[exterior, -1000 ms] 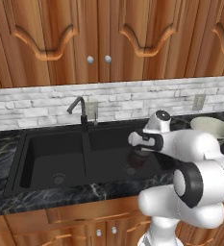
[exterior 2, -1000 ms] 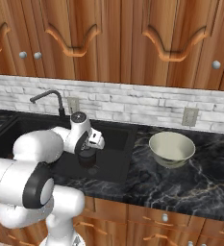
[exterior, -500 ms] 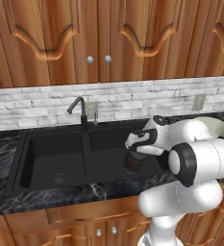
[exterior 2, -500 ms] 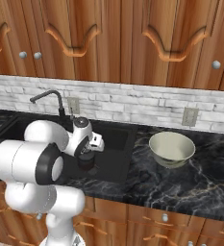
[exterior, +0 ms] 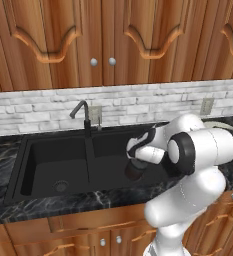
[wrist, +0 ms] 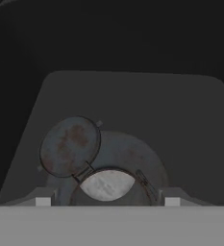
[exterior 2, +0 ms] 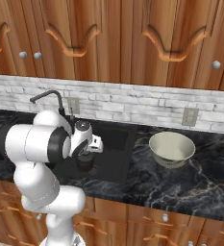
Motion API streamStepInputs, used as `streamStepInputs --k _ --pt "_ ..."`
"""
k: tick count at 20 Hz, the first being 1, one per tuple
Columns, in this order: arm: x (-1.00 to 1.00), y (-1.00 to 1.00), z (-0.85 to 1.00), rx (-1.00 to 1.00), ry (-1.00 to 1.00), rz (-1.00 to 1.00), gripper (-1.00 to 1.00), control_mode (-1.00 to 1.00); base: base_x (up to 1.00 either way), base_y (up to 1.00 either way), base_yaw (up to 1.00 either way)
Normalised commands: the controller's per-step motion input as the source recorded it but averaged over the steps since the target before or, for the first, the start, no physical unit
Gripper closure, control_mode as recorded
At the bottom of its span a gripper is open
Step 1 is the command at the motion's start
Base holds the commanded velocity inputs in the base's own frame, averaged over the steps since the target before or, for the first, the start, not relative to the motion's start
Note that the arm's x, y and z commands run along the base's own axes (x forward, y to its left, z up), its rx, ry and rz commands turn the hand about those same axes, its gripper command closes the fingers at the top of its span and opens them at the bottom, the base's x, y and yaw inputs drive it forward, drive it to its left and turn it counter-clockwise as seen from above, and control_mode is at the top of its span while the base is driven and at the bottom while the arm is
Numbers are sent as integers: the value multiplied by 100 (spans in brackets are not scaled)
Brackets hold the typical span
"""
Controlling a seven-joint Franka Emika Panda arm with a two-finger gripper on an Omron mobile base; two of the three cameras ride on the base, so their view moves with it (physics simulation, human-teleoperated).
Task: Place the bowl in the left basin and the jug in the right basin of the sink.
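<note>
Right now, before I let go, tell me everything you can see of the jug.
The jug is small, dark brown-black and cylindrical, with a worn, rust-flecked metallic look. From the hand view its round hinged lid stands flipped open to one side, baring a pale mouth. It hangs upright under the claw, low inside the right basin; the base views show it as a dark shape beneath the hand. Whether its bottom touches the basin floor cannot be told.
</note>
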Motion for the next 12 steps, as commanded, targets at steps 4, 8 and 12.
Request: streamStepInputs --k 4,8,12 --pt "20 11 -28 0 0 6 100 -100 0 0 0" --pt "20 12 -29 0 0 5 100 -100 0 0 0" --pt "20 15 -30 0 0 4 100 -100 0 0 0"
